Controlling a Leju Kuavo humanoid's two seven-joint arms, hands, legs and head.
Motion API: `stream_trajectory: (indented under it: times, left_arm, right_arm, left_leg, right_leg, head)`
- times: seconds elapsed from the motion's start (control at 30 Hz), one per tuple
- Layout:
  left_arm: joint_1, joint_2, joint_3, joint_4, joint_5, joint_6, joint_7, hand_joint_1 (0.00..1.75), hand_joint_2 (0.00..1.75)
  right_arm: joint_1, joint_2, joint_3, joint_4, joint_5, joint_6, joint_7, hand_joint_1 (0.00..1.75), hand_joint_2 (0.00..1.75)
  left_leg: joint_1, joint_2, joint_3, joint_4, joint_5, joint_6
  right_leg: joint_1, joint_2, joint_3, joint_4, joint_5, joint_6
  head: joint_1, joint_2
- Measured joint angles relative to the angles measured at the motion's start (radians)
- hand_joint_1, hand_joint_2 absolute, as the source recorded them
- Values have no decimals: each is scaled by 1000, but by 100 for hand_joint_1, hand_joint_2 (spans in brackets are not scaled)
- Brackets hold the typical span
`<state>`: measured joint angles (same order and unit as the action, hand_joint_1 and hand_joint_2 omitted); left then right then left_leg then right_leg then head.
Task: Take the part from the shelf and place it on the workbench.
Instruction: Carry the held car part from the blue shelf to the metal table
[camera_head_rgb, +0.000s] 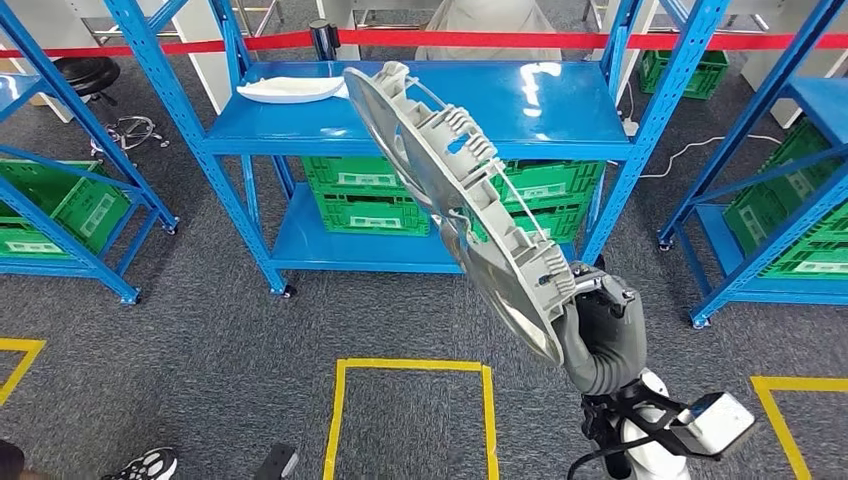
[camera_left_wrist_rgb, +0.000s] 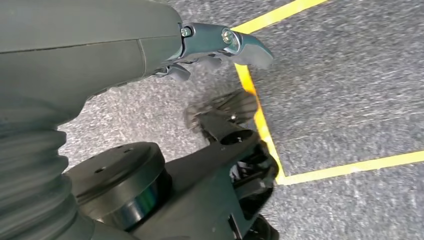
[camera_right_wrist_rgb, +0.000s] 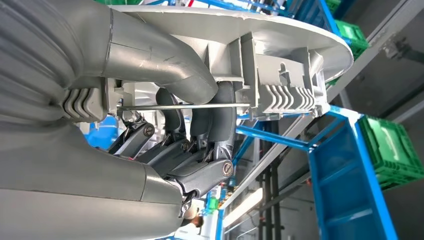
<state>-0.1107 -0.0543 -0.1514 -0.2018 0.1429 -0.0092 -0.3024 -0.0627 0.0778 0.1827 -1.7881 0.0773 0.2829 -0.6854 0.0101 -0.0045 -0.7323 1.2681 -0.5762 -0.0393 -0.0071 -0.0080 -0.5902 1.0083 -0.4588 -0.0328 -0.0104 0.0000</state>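
Observation:
A large grey oval part (camera_head_rgb: 460, 190) with ribbed plastic fittings on its back is held up, tilted, in front of the blue shelf (camera_head_rgb: 560, 110). My right hand (camera_head_rgb: 600, 335) grips it at its lower end. In the right wrist view the thumb lies along the part (camera_right_wrist_rgb: 260, 35) and the dark fingers (camera_right_wrist_rgb: 210, 125) hook into its ribbed back. A second, white part (camera_head_rgb: 290, 90) lies on the shelf's top board at the left. My left hand (camera_left_wrist_rgb: 215, 50) hangs over the grey carpet and holds nothing.
Green crates (camera_head_rgb: 360, 195) fill the shelf's lower level, and more blue racks with crates stand at both sides. Yellow tape (camera_head_rgb: 410, 366) marks a square on the carpet in front of me. A person's shoe (camera_head_rgb: 150, 465) is at the lower left. Red barrier tape (camera_head_rgb: 600, 40) runs behind the shelf.

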Motion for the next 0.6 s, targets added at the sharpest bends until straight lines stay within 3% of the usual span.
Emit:
stream_trajectory:
  times: [0.03,0.07,0.1,0.17,0.23,0.3,0.37,0.43,0.5,0.53,0.57,0.6]
  left_arm:
    - [0,0,0,0,-1,0,1,0,175]
    - [0,1,0,0,-2,0,1,0,175]
    - [0,1,0,0,-3,0,1,0,175]
    - [-2,1,0,-1,-4,0,1,0,175]
    - [-4,1,0,-2,-4,0,1,0,175]
    - [-3,0,0,-2,-5,0,2,0,175]
    - [-3,0,0,-1,-5,0,4,0,175]
    - [-4,0,1,-2,-5,0,4,0,175]
    - [-2,0,5,-1,-5,0,4,0,175]
    - [-1,0,7,-1,-5,0,4,0,175]
    - [1,0,9,-1,-5,0,4,0,175]
    - [2,-1,10,-1,-5,0,4,0,175]
  right_arm:
    - [1,0,0,0,0,0,1,175,175]
    - [2,0,0,0,0,0,2,175,175]
    - [3,0,0,0,0,0,2,175,175]
    - [4,0,0,0,0,0,3,175,175]
    - [5,0,0,-1,1,0,4,175,175]
    - [5,1,0,-1,2,0,5,175,175]
    - [6,1,0,-1,2,1,4,175,175]
    - [7,1,0,-1,2,1,6,175,175]
    - [7,1,0,-1,2,1,7,175,175]
    - [6,1,0,-1,3,1,9,175,175]
    - [6,1,0,-1,4,1,10,175,175]
    - [5,1,0,-1,6,2,12,175,175]
  left_leg:
    - [2,0,7,25,-3,-3]
    - [3,0,33,16,13,-5]
    - [5,1,76,-29,36,-6]
    - [6,-1,179,-165,48,-3]
    - [3,-4,227,-243,34,11]
    - [-1,-4,221,-248,41,30]
    - [0,0,208,-250,58,48]
    - [2,3,186,-251,78,59]
    - [0,3,160,-249,99,62]
    - [-1,3,146,-247,109,61]
    - [-1,3,133,-245,117,60]
    - [-1,3,121,-243,125,58]
  right_leg:
    - [0,-1,-15,1,11,2]
    - [-1,-1,-29,2,21,5]
    - [-2,-2,-42,4,31,9]
    - [-3,-1,-62,11,46,19]
    - [-1,-1,-68,14,59,32]
    - [-2,-1,-69,12,71,46]
    - [-6,1,-83,36,44,59]
    - [-8,2,-120,133,-42,67]
    - [-8,3,-157,262,-119,71]
    - [-8,3,-157,296,-129,71]
    - [-7,4,-137,292,-120,69]
    - [-7,4,-95,249,-100,66]
  head:
    - [-1,0]
    - [-1,0]
    - [-2,0]
    - [-3,0]
    - [-3,0]
    - [-2,0]
    - [1,0]
    - [5,0]
    - [10,0]
    - [10,0]
    - [11,0]
    - [12,0]
